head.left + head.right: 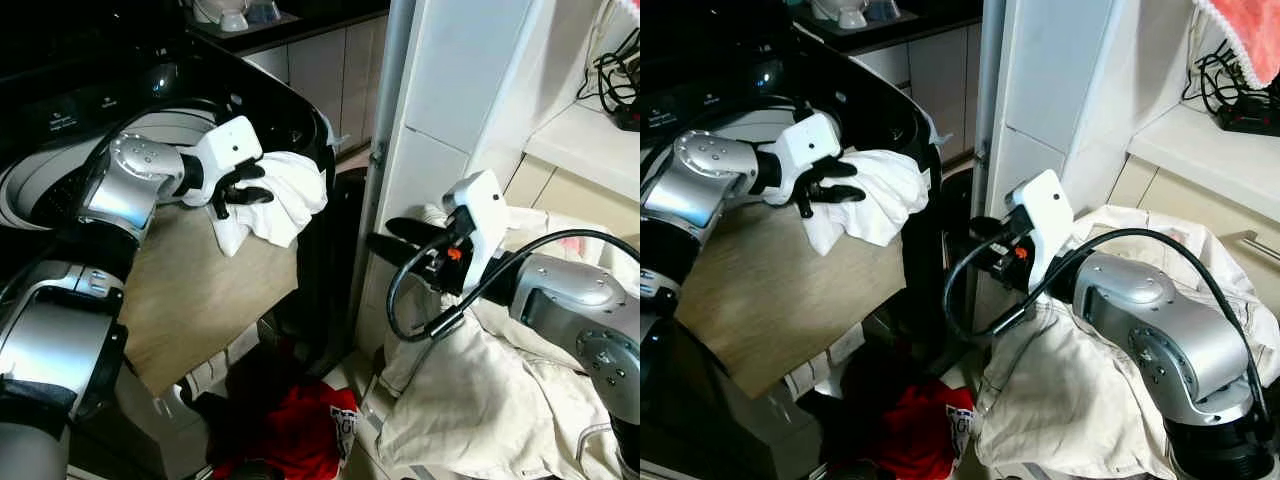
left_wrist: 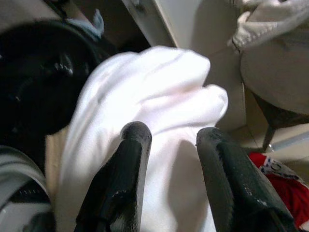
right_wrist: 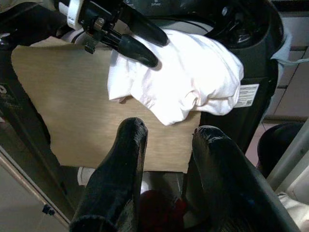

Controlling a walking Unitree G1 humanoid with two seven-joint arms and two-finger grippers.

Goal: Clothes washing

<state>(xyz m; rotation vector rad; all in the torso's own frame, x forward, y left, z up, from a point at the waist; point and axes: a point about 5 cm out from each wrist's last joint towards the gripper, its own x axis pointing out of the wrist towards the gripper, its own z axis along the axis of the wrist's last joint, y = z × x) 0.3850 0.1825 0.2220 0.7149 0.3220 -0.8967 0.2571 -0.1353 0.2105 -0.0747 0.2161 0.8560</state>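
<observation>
A crumpled white garment (image 1: 290,195) hangs at the right rim of the black top-loading washer (image 1: 285,105). My left gripper (image 1: 262,184) is open on it, black fingers (image 2: 130,164) pressed into the cloth. The garment droops onto a tan panel (image 1: 200,290) that leans against the washer's front. My right gripper (image 1: 385,236) hovers lower to the right, in front of a white column. It is open with nothing between its fingers (image 3: 120,164) and points toward the garment (image 3: 193,72).
A red garment (image 1: 315,430) lies on the floor below the panel. A heap of cream laundry (image 1: 480,400) sits under my right arm. A white column (image 1: 440,110) stands beside the washer, with a dark bin (image 1: 340,250) between them. A shelf with cables (image 1: 620,85) is at far right.
</observation>
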